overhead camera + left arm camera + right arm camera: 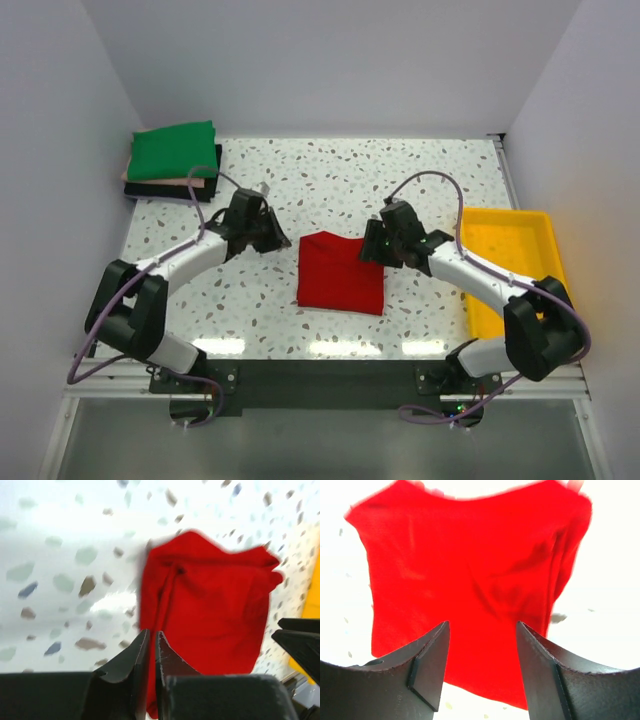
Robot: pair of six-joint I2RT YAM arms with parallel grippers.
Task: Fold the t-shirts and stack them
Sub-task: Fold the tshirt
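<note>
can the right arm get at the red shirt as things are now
Probably yes: the right gripper sits open right beside the red shirt, its jaws facing the cloth, with nothing lying between them.

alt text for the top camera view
A folded red t-shirt lies on the table between the robot's left hand and right hand. Folded shirts, green on top, are stacked far left; a yellow tray sits right.

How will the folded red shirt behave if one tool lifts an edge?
Likely floppy: the red shirt is soft, creased cloth, so its layers would probably open and hang. Pushed across the table, it may bunch rather than slide whole. Probably light, since it lies thin and flat.
</note>
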